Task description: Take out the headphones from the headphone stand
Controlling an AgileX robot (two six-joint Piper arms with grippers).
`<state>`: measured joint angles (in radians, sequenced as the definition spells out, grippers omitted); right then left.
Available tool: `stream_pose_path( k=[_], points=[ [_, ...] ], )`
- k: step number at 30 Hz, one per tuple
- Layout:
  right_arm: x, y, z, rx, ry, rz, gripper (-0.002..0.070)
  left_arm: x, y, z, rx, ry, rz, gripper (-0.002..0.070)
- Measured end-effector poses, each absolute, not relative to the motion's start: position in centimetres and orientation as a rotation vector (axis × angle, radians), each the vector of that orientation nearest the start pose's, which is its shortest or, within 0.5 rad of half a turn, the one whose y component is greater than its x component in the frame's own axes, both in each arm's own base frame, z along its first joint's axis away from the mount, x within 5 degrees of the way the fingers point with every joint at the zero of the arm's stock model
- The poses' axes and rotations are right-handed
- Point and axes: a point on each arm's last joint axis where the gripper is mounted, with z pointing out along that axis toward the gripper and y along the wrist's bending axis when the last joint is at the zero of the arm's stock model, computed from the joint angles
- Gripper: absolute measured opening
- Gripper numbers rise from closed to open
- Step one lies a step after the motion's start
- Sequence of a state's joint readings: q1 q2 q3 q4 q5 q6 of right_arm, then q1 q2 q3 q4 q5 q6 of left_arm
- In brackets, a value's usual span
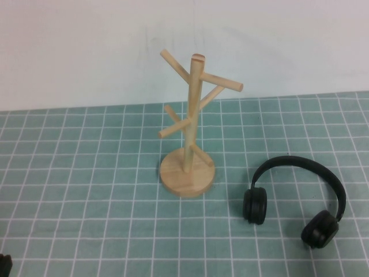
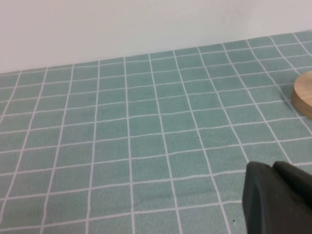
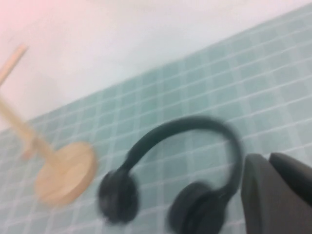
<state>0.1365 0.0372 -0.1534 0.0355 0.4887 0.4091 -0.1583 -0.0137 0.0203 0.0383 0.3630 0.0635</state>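
The black headphones point(image 1: 297, 202) lie flat on the green checked mat, to the right of the wooden headphone stand point(image 1: 189, 133), off its pegs. The stand is upright at the middle of the table and its pegs are bare. In the right wrist view the headphones point(image 3: 180, 170) lie just in front of my right gripper point(image 3: 267, 158), which is shut and empty, apart from them; the stand's base point(image 3: 66, 170) shows beyond. My left gripper point(image 2: 270, 168) is shut and empty low over the mat, with the stand's base point(image 2: 304, 92) off to one side. A dark bit of the left arm point(image 1: 4, 264) shows at the near left corner.
The green mat with white grid lines point(image 1: 86, 190) covers the table. A plain white wall point(image 1: 86, 46) stands behind it. No other objects are on the mat.
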Motion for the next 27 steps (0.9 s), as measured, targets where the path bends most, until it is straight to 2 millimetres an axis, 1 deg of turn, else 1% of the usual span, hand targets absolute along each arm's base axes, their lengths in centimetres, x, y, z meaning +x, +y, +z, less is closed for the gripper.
stream_pose_path(
  k=[3, 5, 8, 12, 14, 17, 27],
  points=[
    [4.4, 0.3, 21.6, 0.316, 1.824, 0.349, -0.0008, 5.2, -0.7, 17.4, 0.229, 1.839, -0.028, -0.0006],
    [4.5, 0.1, 21.1, 0.342, 1.829, 0.312, -0.0008, 5.2, -0.7, 17.4, 0.229, 1.839, -0.028, -0.0006],
    [4.7, -0.1, 19.6, 0.38, 1.864, 0.268, -0.0008, 5.2, -0.7, 17.4, 0.229, 1.839, -0.028, -0.0006],
    [4.9, -0.3, 16.9, 0.397, 1.934, 0.204, -0.0008, 5.2, -0.7, 17.4, 0.229, 1.839, -0.028, -0.0006],
    [5.1, -0.4, 17.1, 0.362, 1.878, 0.177, -0.0008, 5.2, -0.7, 17.4, 0.229, 1.839, -0.028, -0.0006],
    [5.2, -0.5, 17.2, 0.34, 1.844, 0.16, -0.0008, 5.2, -0.7, 17.4, 0.229, 1.839, -0.028, -0.0006],
    [5.2, -0.5, 17.2, 0.33, 1.836, 0.149, -0.0008, 5.2, -0.7, 17.4, 0.229, 1.839, -0.028, -0.0006]
  ],
)
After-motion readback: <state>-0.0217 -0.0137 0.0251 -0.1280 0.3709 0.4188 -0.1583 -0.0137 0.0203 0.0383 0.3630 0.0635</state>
